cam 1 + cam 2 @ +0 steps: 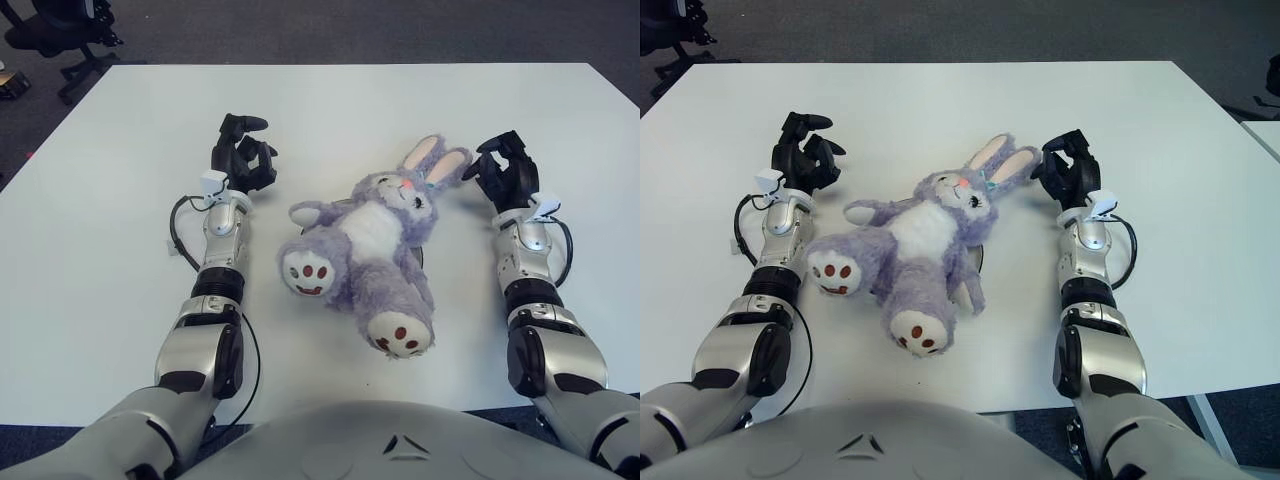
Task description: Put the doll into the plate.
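Observation:
A purple and white plush rabbit doll (370, 250) lies on its back in the middle of the white table (330, 110), ears pointing away from me and feet toward me. A thin dark rim (419, 259) peeks out from under its side; most of whatever it belongs to is hidden by the doll. My left hand (243, 152) is a short way left of the doll's arm, with fingers loosely spread and holding nothing. My right hand (505, 168) is just right of the ears, with fingers relaxed and nothing in its grasp.
A black cable (182, 232) loops beside my left forearm. An office chair base (60, 40) stands on the dark carpet beyond the table's far left corner. The table's edges show on all sides.

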